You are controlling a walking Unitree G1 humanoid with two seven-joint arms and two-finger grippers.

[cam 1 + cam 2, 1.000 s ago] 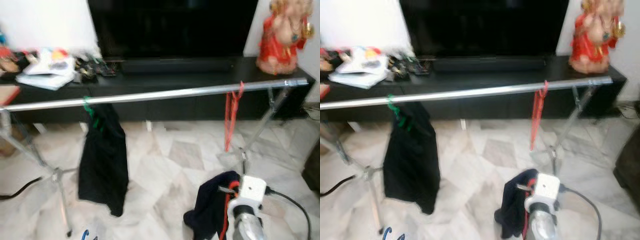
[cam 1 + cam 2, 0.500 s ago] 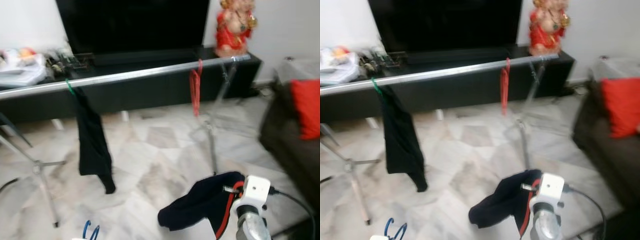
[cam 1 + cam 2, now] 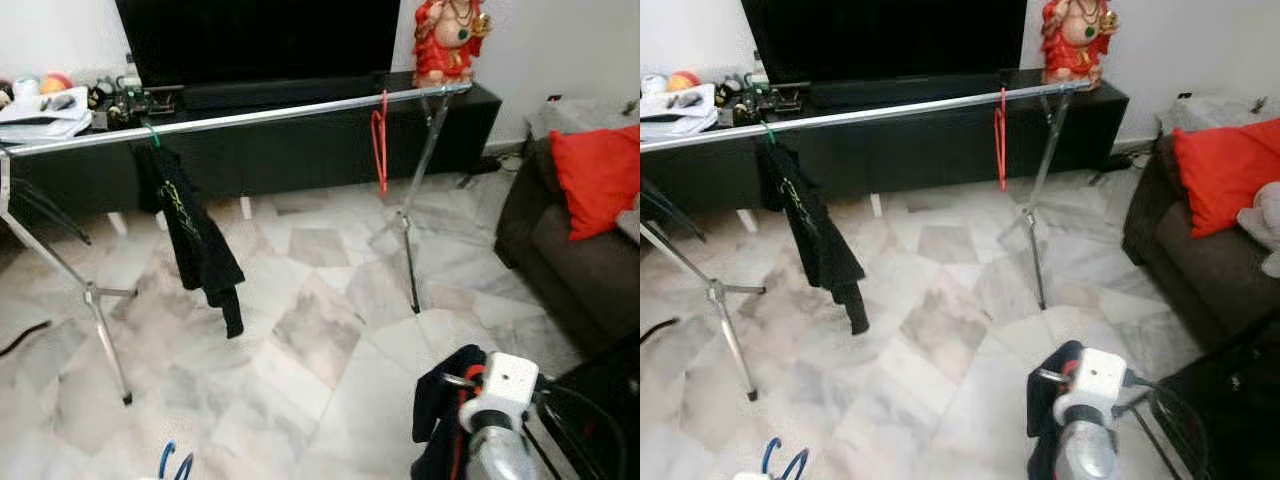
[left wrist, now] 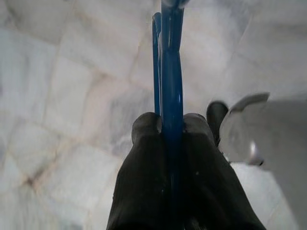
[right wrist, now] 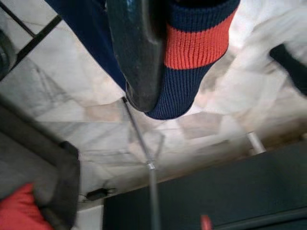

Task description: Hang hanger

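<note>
A pale marble-tiled floor [image 3: 320, 330] carries a silver clothes rail [image 3: 250, 117] on splayed tripod legs — a black garment [image 3: 195, 240] on a green hanger and a bare red hanger [image 3: 380, 140] hang from it. Behind stands a low black cabinet [image 3: 300, 150]; a dark sofa [image 3: 570, 260] sits at right.

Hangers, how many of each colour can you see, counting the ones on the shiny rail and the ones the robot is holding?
Green plastic hanger on the silver metal rail, carrying a black garment: 1
Red plastic hanger, bare on the rail: 1
Blue plastic hanger in the left gripper: 1
Total: 3
</note>
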